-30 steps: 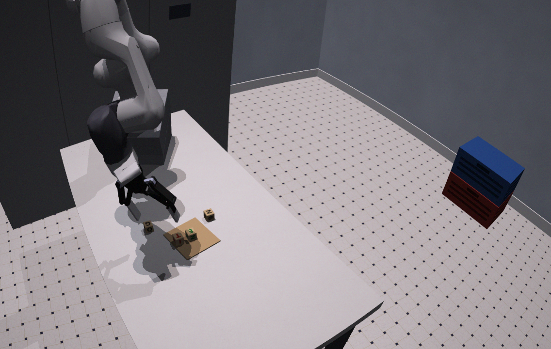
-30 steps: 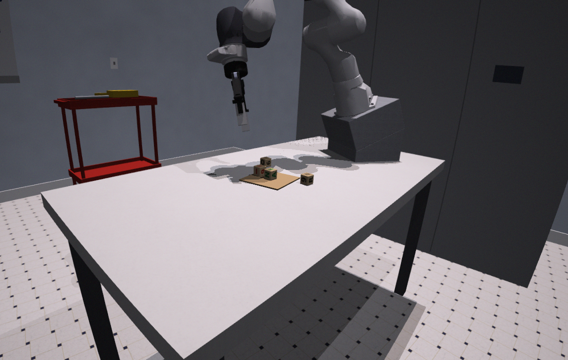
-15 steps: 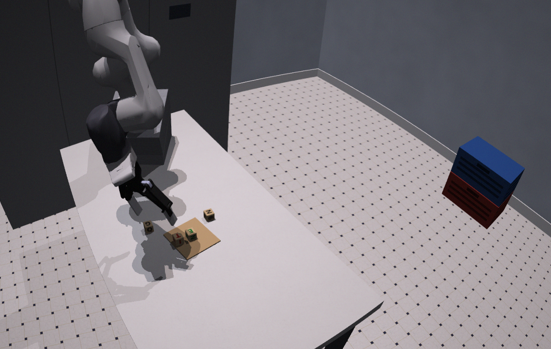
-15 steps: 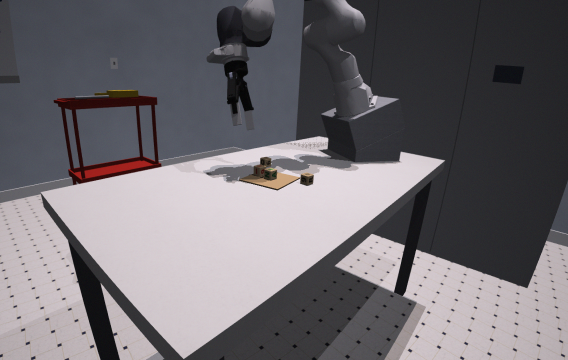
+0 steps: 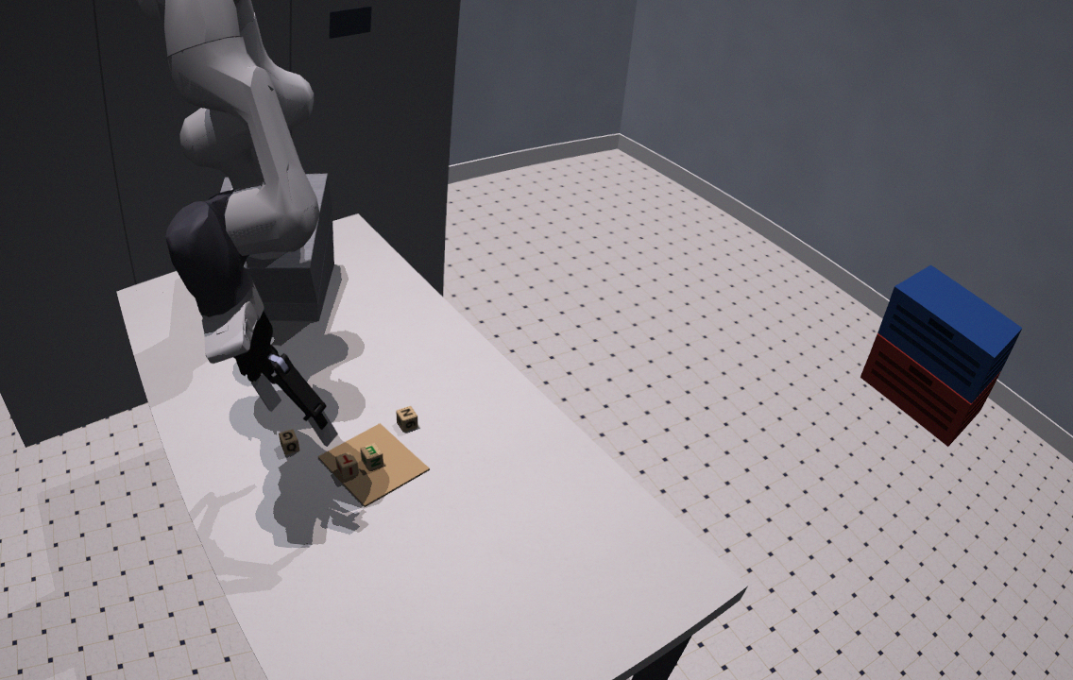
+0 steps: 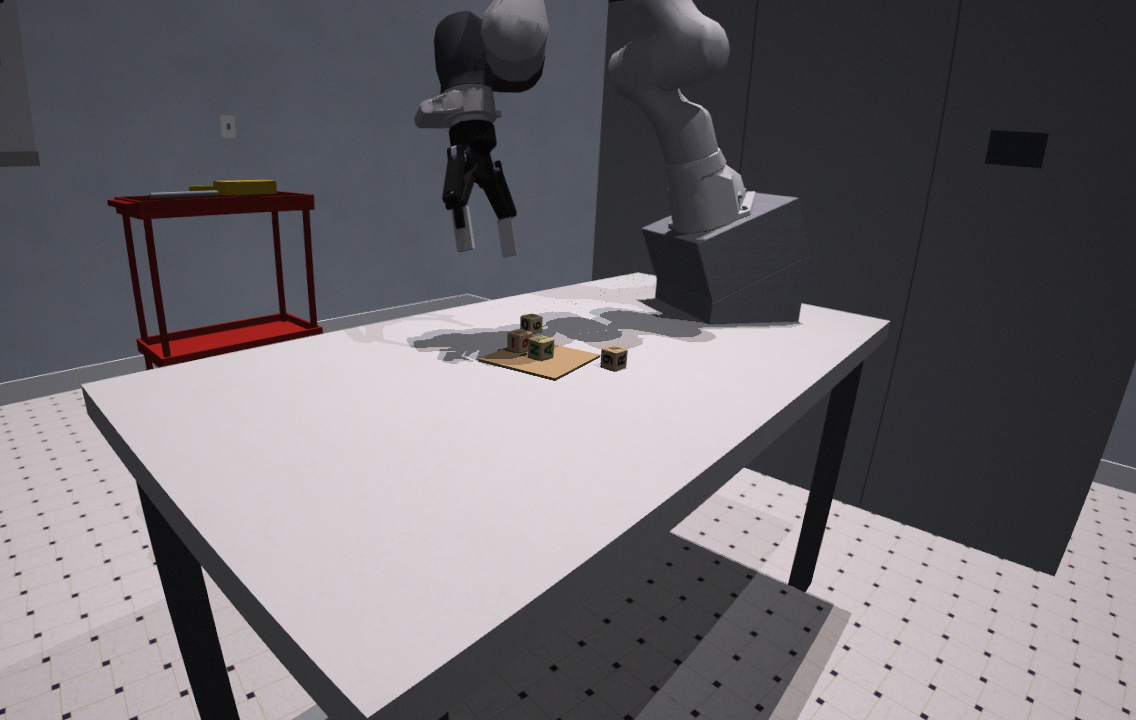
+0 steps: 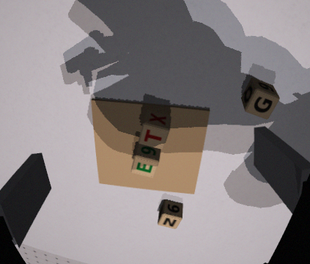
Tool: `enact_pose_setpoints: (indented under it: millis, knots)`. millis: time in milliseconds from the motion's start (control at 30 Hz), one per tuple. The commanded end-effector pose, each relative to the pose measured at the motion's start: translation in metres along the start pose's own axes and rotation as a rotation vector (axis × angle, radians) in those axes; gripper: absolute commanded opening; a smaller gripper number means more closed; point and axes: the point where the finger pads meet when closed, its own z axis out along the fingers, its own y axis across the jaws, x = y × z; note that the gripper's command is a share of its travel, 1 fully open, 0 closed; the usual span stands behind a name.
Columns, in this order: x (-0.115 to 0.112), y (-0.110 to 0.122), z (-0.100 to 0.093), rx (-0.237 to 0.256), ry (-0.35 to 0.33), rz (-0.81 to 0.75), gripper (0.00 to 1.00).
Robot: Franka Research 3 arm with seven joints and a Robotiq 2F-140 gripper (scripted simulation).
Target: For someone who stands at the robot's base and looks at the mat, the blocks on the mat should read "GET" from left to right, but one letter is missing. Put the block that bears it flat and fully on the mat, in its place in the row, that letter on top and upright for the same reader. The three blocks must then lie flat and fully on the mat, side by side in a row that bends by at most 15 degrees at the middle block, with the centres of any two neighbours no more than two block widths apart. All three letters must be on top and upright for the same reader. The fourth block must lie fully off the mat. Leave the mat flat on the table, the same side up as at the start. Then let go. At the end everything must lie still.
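The tan mat [image 5: 403, 467] [image 6: 554, 368] [image 7: 184, 169] lies flat. On it, seen from the base, the green E block [image 5: 370, 456] [image 6: 541, 347] [image 7: 144, 166] stands just left of the red T block [image 5: 346, 466] [image 6: 517, 341] [image 7: 153, 135], letters on top and roughly upright. The G block [image 5: 288, 443] [image 6: 531, 323] [image 7: 262, 104] is off the mat, right of T, with G on top, roughly aligned with the T. The N block [image 5: 407, 418] [image 6: 614, 358] [image 7: 170, 220] is off the mat, left of E. My gripper [image 6: 486, 251] is wide open and empty, high above the table.
The N block stands near the mat's edge on the E side. The white table [image 5: 472, 541] [image 6: 429, 483] extends beyond the mat, away from the grey robot base [image 5: 291, 287] [image 6: 733, 259]. A red cart [image 6: 223, 204] stands behind the table. Crates [image 5: 938, 355] stand on the floor.
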Motion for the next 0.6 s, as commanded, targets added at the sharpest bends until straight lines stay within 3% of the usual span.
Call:
enact_pose_setpoints:
  millis: [0, 567]
  knots:
    - [-0.0020, 0.0014, -0.0006, -0.001, -0.005, 0.139, 1.00]
    - [-0.0014, 0.0064, -0.0028, -0.004, -0.003, 0.386, 1.00]
